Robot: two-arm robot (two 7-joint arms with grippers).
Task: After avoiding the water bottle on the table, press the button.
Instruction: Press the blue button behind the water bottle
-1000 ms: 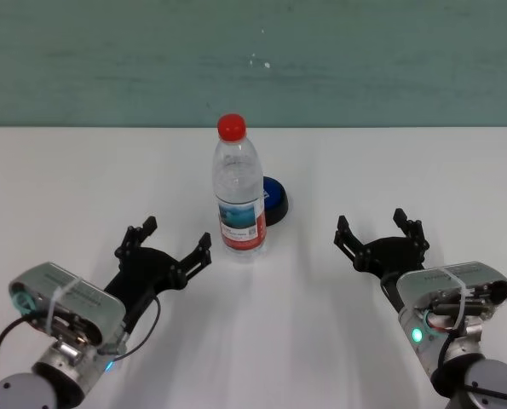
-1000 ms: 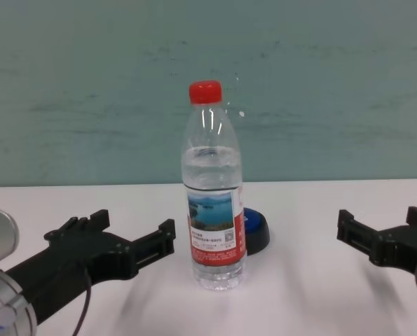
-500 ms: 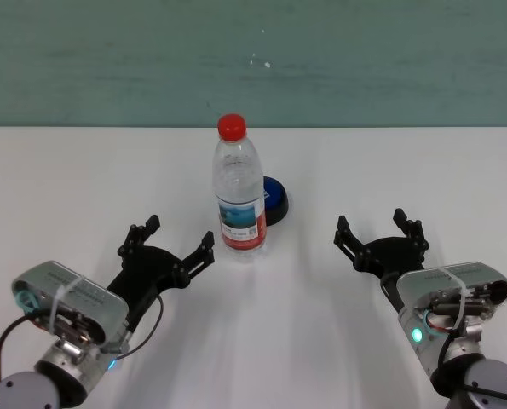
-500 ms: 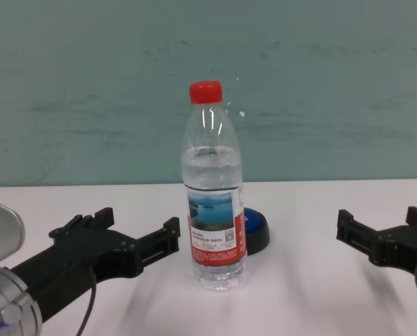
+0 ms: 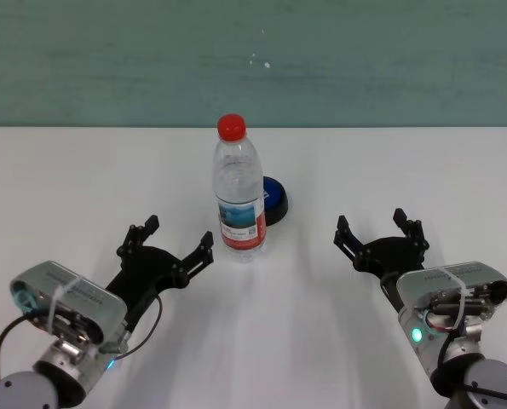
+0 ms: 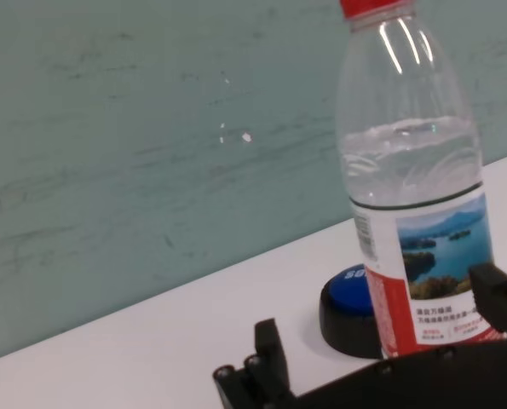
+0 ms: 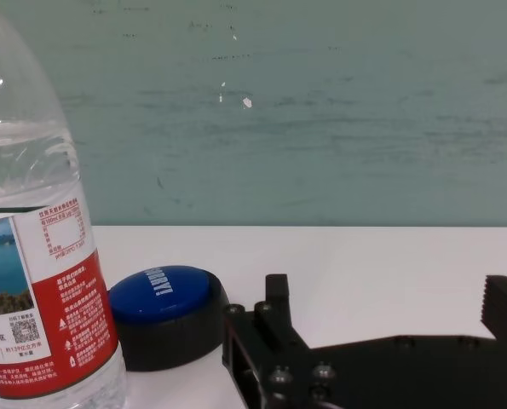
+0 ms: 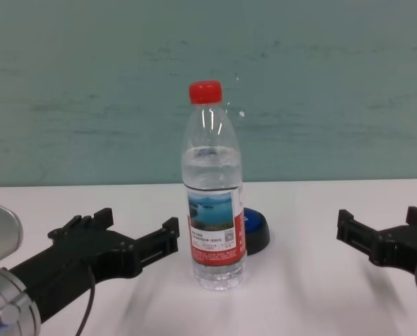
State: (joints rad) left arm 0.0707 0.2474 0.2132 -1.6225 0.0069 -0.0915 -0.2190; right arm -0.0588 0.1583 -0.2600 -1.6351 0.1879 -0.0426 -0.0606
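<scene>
In the head view, a tall clear plastic water bottle (image 5: 238, 189) with a red screw cap and a red-and-white label stands upright near the middle of the plain white counter (image 5: 83, 179), and a low round button (image 5: 274, 200) with a blue domed top on a black base sits just behind it, toward the robot's right, partly hidden by it. The black left gripper (image 5: 167, 248) hovers over the counter with its fingers spread apart, its nearer fingertip just beside the bottle's label; the black right gripper (image 5: 380, 236) hovers well apart on the other side, fingers likewise spread and holding nothing. In the left wrist view, the bottle (image 6: 415, 183) rises close ahead with the button (image 6: 349, 302) just behind its foot. In the right wrist view, the button (image 7: 164, 313) sits beside the bottle (image 7: 40, 256), ahead of the spread fingers. In the chest view, the bottle (image 8: 212, 196) stands between the left gripper (image 8: 126, 232) and the right gripper (image 8: 380, 229), the button (image 8: 255, 229) peeping out behind it.
</scene>
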